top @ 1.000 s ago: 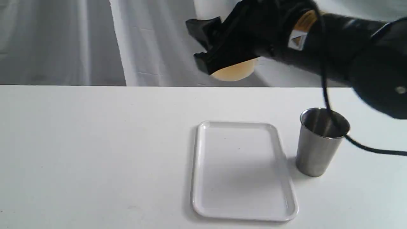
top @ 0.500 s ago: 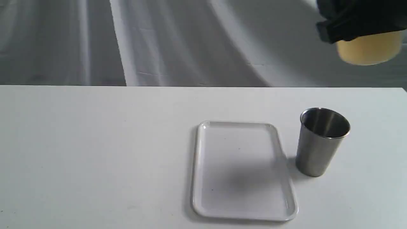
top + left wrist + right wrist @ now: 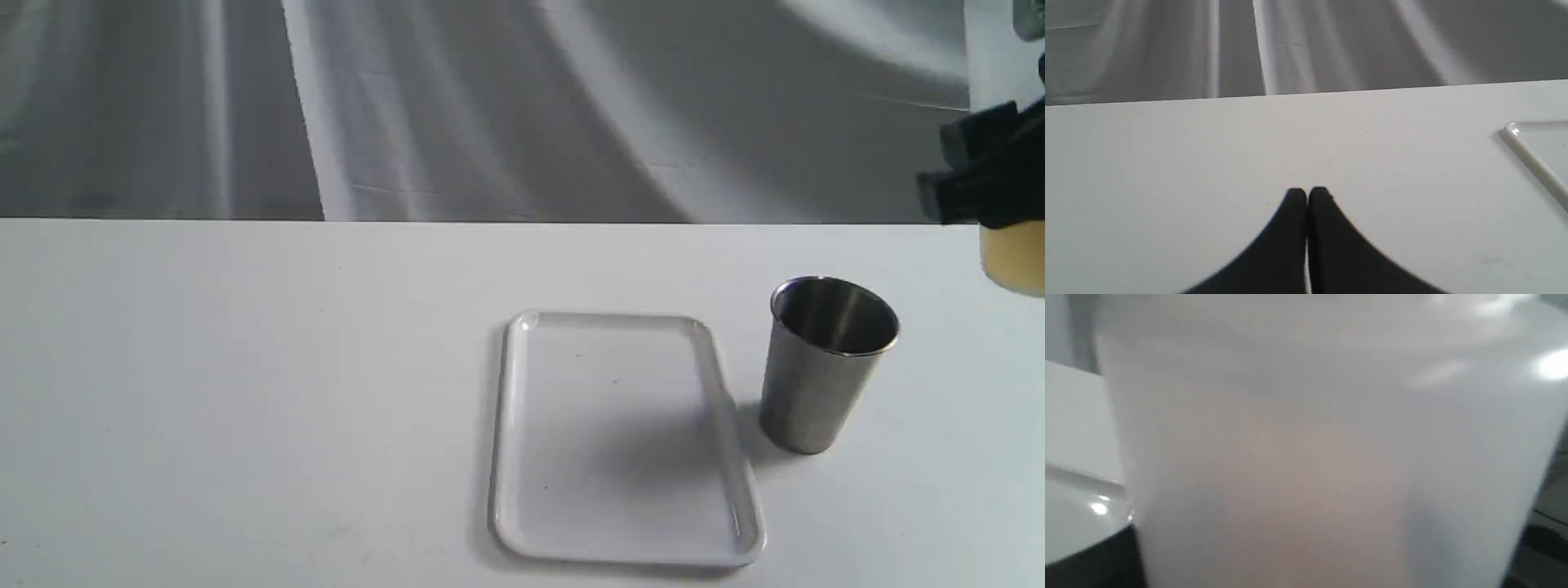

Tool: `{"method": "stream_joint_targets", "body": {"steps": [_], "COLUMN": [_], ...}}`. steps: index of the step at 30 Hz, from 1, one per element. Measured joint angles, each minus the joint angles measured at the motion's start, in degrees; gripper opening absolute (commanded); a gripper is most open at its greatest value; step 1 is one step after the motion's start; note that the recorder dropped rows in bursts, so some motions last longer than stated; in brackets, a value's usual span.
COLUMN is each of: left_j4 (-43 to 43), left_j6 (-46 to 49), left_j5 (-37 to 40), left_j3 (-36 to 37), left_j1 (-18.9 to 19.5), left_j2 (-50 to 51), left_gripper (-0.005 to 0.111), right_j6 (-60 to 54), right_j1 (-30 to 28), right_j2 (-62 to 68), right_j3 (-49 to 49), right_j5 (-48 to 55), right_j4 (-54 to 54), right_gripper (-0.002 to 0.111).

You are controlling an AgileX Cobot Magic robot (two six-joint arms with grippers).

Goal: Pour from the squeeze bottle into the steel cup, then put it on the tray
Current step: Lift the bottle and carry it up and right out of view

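Observation:
The squeeze bottle (image 3: pixel 1012 265) hangs upright at the far right edge of the exterior view, amber liquid at its bottom, its nozzle out of frame. My right gripper (image 3: pixel 984 175) is shut on its body. In the right wrist view the translucent bottle (image 3: pixel 1323 449) fills nearly the whole frame. The steel cup (image 3: pixel 824 363) stands upright on the table, left of and lower than the bottle. The white tray (image 3: pixel 624 555) lies flat just left of the cup with nothing on it. My left gripper (image 3: pixel 1306 192) is shut over bare table, with the tray's corner (image 3: pixel 1533 161) off to one side.
The white table (image 3: pixel 245 392) ends at a far edge against a grey-and-white draped cloth backdrop (image 3: pixel 408 106). My left arm does not show in the exterior view.
My right gripper has carried the bottle from high above the tray's far end rightward and downward, to the frame's right edge beyond the cup. The cup and tray have not moved.

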Motion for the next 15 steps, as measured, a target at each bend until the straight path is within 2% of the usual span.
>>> {"method": "stream_joint_targets", "body": {"steps": [9,15], "left_j4": [0.00,0.00], "left_j6": [0.00,0.00], "left_j5": [0.00,0.00], "left_j3": [0.00,0.00], "left_j1": [0.00,0.00], "left_j2": [0.00,0.00], "left_gripper": [0.000,0.000], "right_j6": [2.04,2.39], "right_j1": [-0.25,-0.25], "right_j2": [-0.03,2.97], "right_j3": [6.81,7.07], "right_j5": [7.74,15.87], "right_j4": [-11.94,-14.09], "right_gripper": [0.000,0.000]}}
